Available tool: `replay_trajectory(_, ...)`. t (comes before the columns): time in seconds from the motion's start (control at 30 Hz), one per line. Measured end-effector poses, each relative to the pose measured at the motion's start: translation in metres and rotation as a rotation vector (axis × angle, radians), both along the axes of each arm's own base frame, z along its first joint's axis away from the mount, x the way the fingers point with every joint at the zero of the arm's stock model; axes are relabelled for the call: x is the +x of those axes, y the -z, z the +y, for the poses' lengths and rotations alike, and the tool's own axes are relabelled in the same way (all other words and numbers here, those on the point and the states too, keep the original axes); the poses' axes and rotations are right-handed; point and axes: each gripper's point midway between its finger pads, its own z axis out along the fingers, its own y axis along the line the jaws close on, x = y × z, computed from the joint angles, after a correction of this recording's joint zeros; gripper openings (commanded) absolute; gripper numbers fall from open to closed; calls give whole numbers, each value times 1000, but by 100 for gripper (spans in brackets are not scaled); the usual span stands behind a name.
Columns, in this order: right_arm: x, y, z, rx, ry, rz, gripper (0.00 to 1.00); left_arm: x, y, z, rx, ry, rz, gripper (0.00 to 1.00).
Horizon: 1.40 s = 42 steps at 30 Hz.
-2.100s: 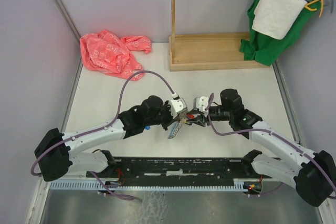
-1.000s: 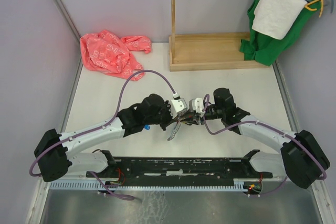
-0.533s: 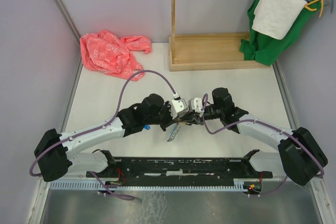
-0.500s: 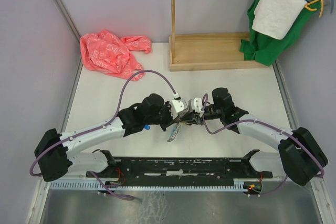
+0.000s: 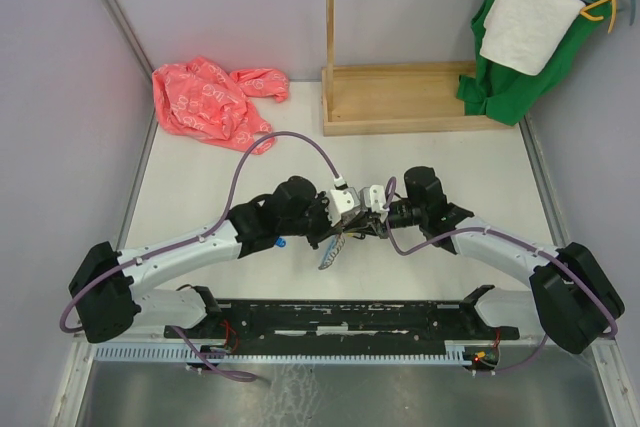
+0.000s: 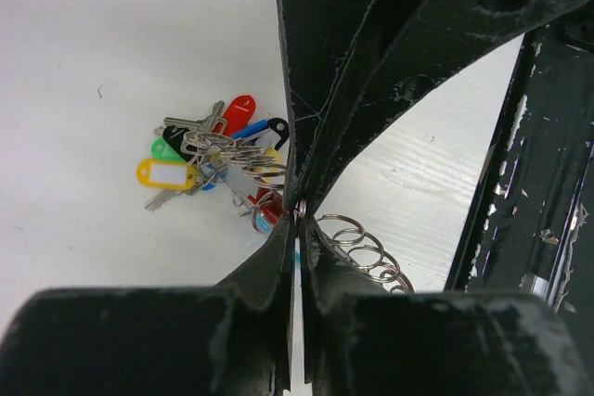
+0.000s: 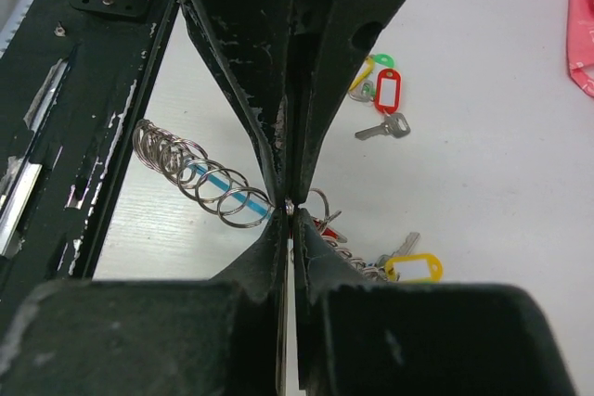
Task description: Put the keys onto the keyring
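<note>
Tips meeting at centre, left gripper and right gripper are each clenched on the keyring. Tagged keys bunch at 9 o'clock of the left tips. Farther: pink cloth at 11 o'clock, wooden stand at 12, green cloth at 1.

My left arm and right arm both stretch forward and bend inward, so the wrists face each other at the middle. My left tool has its fingers pressed together at the tips. My right tool is pinched the same way, just beside the left.
</note>
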Motion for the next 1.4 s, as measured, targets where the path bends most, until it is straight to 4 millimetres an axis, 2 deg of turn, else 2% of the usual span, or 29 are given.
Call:
replay_trajectory(0.13, 0, 1, -1, -5, 5, 11, 1, 3, -1, 1, -1, -12, -13, 32)
replay_trajectory(0.3, 3, -1, 0, 0, 21, 11, 1, 7, -12, 6, -100, -48, -95, 40)
replay_trajectory(0.43, 7, -4, 1, 13, 38, -2, 1, 8, -21, 14, -226, -77, -152, 40)
replay_trajectory(0.53, 7, -4, 1, 23, 43, -8, 1, 11, -20, 20, -299, -96, -170, 40)
replay_trajectory(0.73, 6, -1, 0, 48, 58, -20, 1, 13, 5, 33, -369, -128, -163, 38)
replay_trajectory(0.83, 6, 0, 0, 59, 66, -22, 1, 14, 8, 37, -405, -135, -172, 38)
replay_trajectory(1.03, 7, -3, 0, 79, 76, -25, 1, 12, -6, 28, -485, -75, -207, 38)
replay_trajectory(1.4, 7, -3, 1, 109, 91, -3, 1, 8, -2, 17, -503, -11, -196, 37)
